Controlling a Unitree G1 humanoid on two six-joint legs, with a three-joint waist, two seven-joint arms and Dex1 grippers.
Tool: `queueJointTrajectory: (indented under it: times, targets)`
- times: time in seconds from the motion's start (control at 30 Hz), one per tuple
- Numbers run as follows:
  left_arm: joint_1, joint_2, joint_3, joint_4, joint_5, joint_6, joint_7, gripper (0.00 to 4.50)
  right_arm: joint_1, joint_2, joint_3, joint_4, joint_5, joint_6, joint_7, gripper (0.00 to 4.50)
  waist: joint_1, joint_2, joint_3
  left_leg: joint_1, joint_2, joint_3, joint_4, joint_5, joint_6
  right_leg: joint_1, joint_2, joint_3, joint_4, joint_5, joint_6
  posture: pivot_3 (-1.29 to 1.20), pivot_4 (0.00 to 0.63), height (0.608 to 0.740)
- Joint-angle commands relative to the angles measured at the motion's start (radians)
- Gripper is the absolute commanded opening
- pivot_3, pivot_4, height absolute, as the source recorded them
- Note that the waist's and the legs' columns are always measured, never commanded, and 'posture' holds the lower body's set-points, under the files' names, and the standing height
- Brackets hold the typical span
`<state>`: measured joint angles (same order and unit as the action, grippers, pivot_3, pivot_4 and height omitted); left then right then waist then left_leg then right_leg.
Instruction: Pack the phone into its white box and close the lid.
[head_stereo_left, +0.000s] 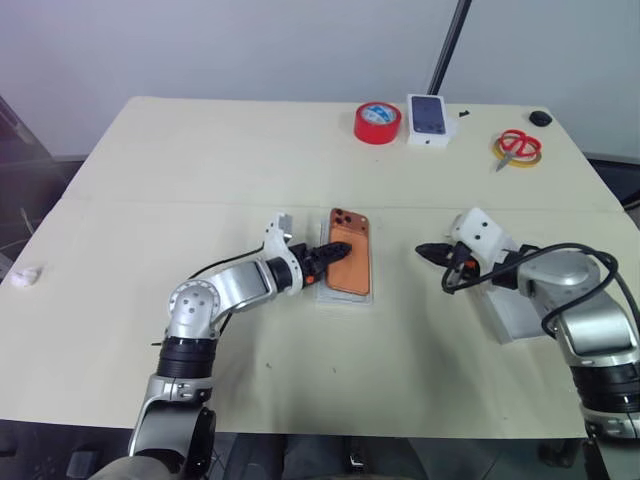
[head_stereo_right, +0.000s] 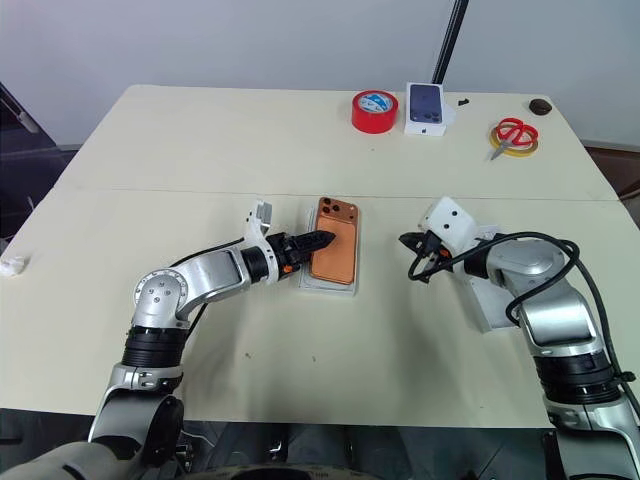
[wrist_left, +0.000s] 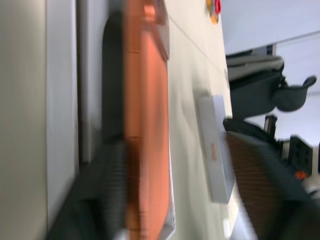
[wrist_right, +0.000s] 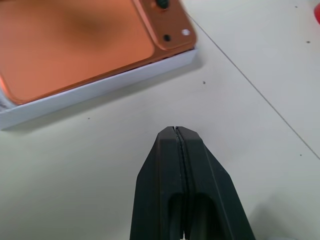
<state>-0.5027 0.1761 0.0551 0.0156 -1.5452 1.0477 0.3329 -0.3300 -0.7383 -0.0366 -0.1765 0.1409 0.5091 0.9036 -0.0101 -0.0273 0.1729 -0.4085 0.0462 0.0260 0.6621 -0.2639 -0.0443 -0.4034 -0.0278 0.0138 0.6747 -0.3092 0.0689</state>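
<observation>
Bright, even light over the worktop

Shadows stay faint; beside the phone, the left wrist view is smeared and unfocused.

We see a cream table with a seam across its middle. On it: the white box mid-table, the lid off to its right. Far edge: red tape roll, small white box with printed phone picture, red scissors on a yellow ring.
</observation>
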Motion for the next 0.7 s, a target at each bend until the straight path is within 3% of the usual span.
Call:
queueJointTrajectory:
  times: [0.03,0.3,0.4,0.5,0.6,0.7]
  targets:
    - [0.027,0.029,0.037,-0.068,-0.044,0.021,0.008,4.37,-0.026,-0.014,0.001,0.002,0.001,-0.029,-0.007,0.0,-0.003,0.0,0.0,0.0,0.0,0.0,0.0,0.0,0.0,0.0,0.0,0.0,0.0,0.0,0.0,0.0,0.15,0.732]
    - [0.078,0.194,0.066,-0.207,-0.087,0.043,0.008,4.37,-0.061,-0.011,0.049,0.046,-0.016,-0.072,-0.005,0.0,0.0,0.0,0.0,0.001,0.001,0.0,0.0,0.0,-0.001,0.0,0.0,0.0,0.002,0.0,0.0,0.0,0.15,0.732]
    - [0.084,0.274,0.064,-0.25,-0.016,0.045,-0.056,4.37,-0.078,-0.005,0.076,0.05,-0.026,-0.087,-0.007,0.0,0.001,0.0,0.0,0.001,0.001,0.0,0.0,0.0,-0.001,0.0,0.0,0.001,0.002,0.0,0.0,0.0,0.15,0.732]
    - [0.106,0.366,0.031,-0.316,0.168,0.003,-0.193,4.37,-0.093,0.001,0.101,0.048,-0.03,-0.083,-0.01,0.0,-0.001,0.001,0.0,0.001,0.001,0.001,0.0,0.0,-0.001,0.0,0.0,0.001,0.001,0.0,0.0,0.0,0.15,0.732]
    - [0.157,0.486,-0.06,-0.371,0.434,-0.096,-0.356,3.54,-0.118,0.012,0.136,0.063,-0.056,-0.071,-0.031,0.0,-0.004,0.001,0.0,0.001,0.001,0.001,-0.001,0.0,-0.001,-0.001,0.001,0.001,0.001,0.0,0.0,0.0,0.15,0.732]
    - [0.186,0.514,-0.083,-0.363,0.572,-0.18,-0.459,2.0,-0.148,0.028,0.169,0.071,-0.086,-0.066,-0.051,0.0,-0.002,0.002,0.001,0.001,0.0,0.002,-0.001,0.0,-0.001,-0.001,0.001,0.001,0.001,0.0,-0.001,0.0,0.15,0.732]
